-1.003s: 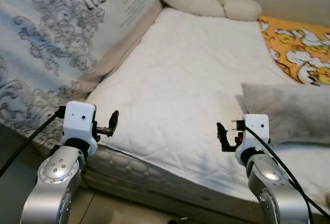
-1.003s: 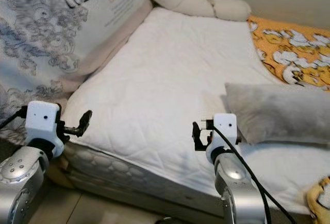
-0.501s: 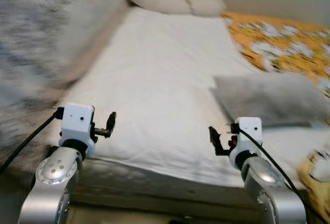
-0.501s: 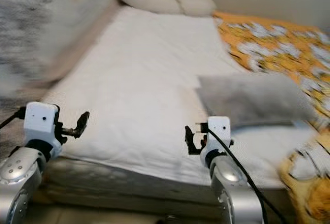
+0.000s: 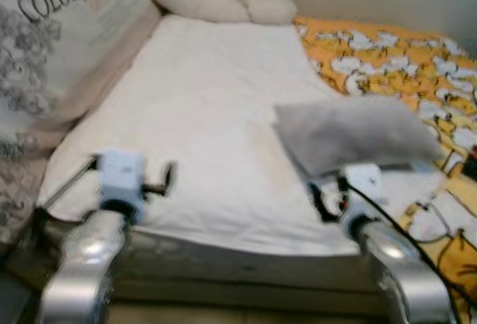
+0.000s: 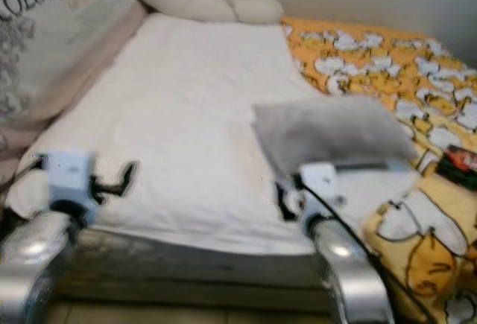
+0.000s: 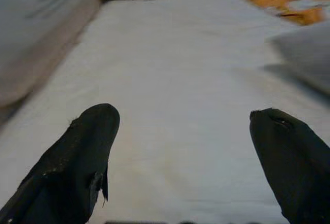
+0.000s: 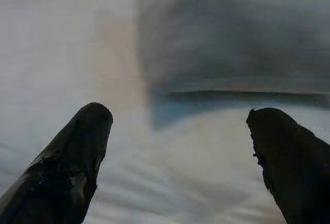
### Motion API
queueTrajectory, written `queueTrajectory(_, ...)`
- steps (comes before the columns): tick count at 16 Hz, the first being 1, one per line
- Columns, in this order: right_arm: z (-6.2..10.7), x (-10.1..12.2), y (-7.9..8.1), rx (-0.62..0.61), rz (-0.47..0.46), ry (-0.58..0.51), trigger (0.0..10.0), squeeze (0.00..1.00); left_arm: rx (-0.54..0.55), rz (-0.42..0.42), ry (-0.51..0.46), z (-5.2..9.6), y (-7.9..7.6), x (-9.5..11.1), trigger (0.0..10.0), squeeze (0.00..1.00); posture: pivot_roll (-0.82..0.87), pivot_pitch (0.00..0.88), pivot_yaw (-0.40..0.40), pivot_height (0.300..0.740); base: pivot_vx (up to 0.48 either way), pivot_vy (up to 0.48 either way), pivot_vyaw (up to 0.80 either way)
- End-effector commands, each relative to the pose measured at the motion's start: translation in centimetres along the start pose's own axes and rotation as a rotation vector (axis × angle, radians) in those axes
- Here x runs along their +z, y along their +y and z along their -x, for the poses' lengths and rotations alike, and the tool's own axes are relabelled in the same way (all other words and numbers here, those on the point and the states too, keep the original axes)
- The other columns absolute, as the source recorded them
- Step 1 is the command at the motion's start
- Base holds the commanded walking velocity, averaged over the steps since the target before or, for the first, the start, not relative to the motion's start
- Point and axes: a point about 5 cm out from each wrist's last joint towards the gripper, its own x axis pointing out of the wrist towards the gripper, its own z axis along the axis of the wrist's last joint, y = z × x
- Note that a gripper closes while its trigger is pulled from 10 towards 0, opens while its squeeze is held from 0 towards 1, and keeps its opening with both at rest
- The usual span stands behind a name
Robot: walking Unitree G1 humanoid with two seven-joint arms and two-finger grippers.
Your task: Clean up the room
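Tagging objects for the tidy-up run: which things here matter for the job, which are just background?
Job-relevant:
- grey pillow, loose on the white mattress
- orange patterned blanket, spread out along the robot's right
- right gripper, open, facing the pillow
- left gripper, open, over bare mattress

Background:
- printed cover with lettering
- cream knotted cushion
- small dark-red object, unclear

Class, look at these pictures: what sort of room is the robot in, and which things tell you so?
Most likely a bedroom: a white mattress, a grey pillow lying on it, and an orange patterned blanket beside it.
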Motion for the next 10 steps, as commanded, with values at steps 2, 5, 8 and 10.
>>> queueTrajectory(2, -0.26, 0.68, 0.41, 0.012, 0.026, -0.026, 10.0, 0.0, 0.011, -0.012, -0.001, -0.21, 0.33, 0.2, 10.0, 0.0, -0.09, 0.0, -0.043, 0.74, 0.0, -0.356, 0.0)
queueTrajectory(5, -0.41, 0.9, 0.59, 0.016, 0.004, -0.034, 10.0, 0.0, 0.008, -0.023, -0.002, -0.4, 0.24, 0.28, 10.0, 0.0, -0.08, 0.0, -0.046, 0.74, 0.0, -0.351, 0.0)
queueTrajectory(8, -0.28, 0.57, 1.0, 0.036, -0.037, -0.021, 10.0, 0.0, 0.018, 0.01, -0.021, -0.44, 0.53, 0.54, 10.0, 0.0, -0.08, 0.0, -0.044, 0.74, 0.0, -0.112, 0.0)
queueTrajectory(10, -0.35, 0.93, 1.17, 0.041, -0.052, -0.031, 10.0, 0.0, 0.011, 0.004, -0.015, -0.44, 0.64, 0.38, 10.0, 0.0, -0.1, 0.0, -0.036, 0.74, 0.0, 0.0, 0.0)
